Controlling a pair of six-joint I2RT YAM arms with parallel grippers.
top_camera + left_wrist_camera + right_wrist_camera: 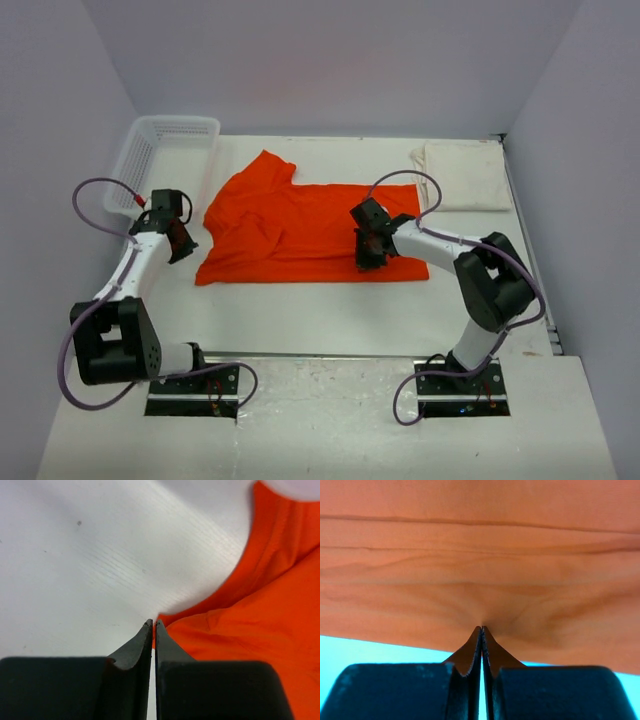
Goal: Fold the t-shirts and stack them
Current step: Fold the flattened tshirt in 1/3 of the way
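Observation:
The orange-red t-shirt [290, 230] lies spread and partly folded in the middle of the table. My left gripper [186, 243] is at its left edge; in the left wrist view the jaws [153, 625] are shut, with a corner of the orange cloth [240, 645] lying beyond the tips. My right gripper [368, 250] sits on the shirt's near hem, right of centre. It is shut [481, 629] and empty, with wrinkles in the orange cloth under the tips. The cream-white t-shirt [465, 175] lies folded at the far right, apart from both grippers.
A white plastic lattice basket [165, 150] stands at the far left, just behind my left arm. Grey walls close in the table on the left, back and right. The white tabletop [330, 310] lies between the shirt and the arm bases.

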